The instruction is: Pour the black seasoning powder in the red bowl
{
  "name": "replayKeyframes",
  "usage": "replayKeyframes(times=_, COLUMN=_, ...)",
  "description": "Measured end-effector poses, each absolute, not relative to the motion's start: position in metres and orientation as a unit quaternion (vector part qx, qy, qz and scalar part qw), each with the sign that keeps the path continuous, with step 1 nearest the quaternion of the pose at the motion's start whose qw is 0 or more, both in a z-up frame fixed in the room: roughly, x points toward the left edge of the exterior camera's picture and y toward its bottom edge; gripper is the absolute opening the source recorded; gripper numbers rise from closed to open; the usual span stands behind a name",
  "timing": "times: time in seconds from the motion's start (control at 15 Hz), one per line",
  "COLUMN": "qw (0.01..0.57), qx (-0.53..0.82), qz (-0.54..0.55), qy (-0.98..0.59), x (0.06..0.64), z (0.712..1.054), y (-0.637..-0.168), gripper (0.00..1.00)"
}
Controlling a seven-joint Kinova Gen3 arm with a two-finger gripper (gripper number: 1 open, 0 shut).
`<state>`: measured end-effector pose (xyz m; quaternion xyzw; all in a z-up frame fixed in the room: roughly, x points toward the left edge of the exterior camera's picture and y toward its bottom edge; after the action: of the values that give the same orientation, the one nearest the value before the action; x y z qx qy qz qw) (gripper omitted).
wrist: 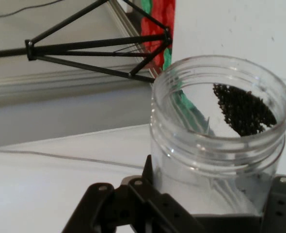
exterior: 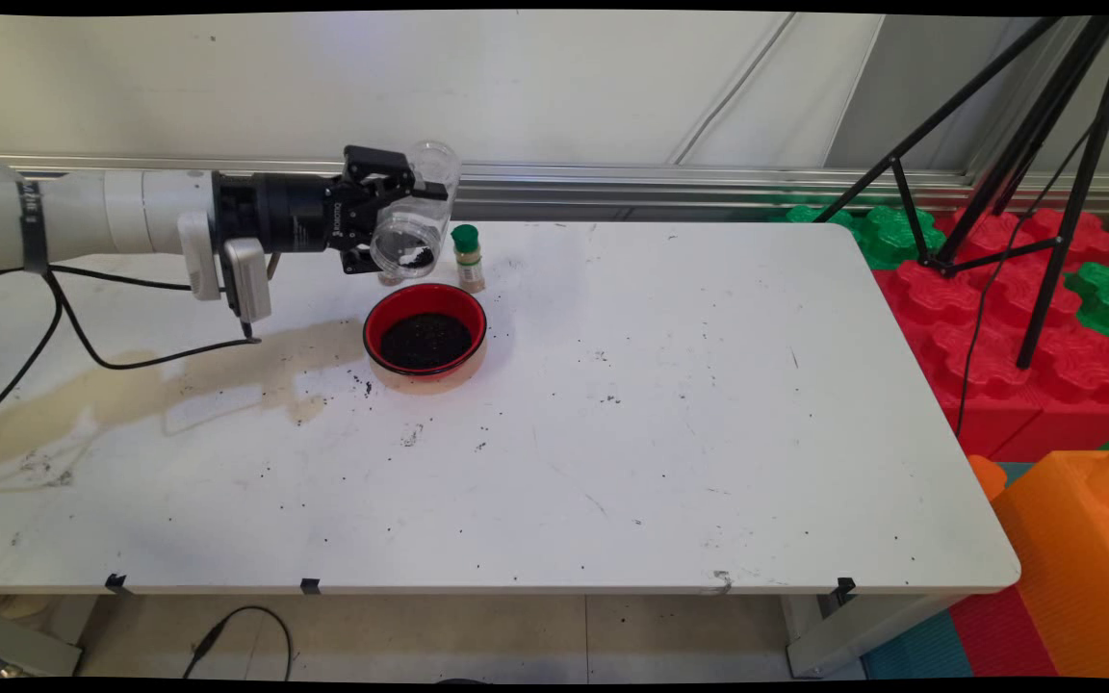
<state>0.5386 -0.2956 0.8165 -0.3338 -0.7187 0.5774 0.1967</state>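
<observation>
The gripper (exterior: pixel 383 214) clamps a tilted clear jar (exterior: pixel 412 219); grains could miss the red bowl (exterior: pixel 425 332) below the jaws.

Clear glossy plastic jar (exterior: pixel 417 207), glossy red bowl (exterior: pixel 425 330) of dark grains, smooth scuffed white table (exterior: pixel 689 404)

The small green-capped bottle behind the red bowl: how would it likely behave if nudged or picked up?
The green-capped bottle stands upright, tall and narrow for its base, so a sideways nudge would probably tip it. It looks small and rigid, likely light. Once down, its round body might roll; the red bowl just in front could stop it.
</observation>
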Motion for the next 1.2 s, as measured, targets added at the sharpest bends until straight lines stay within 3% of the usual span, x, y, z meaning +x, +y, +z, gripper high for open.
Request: replayKeyframes(times=1.2, qw=0.450, qx=-0.018, qz=0.440, qy=-0.777, x=0.533, z=0.865, y=-0.293, gripper=0.00)
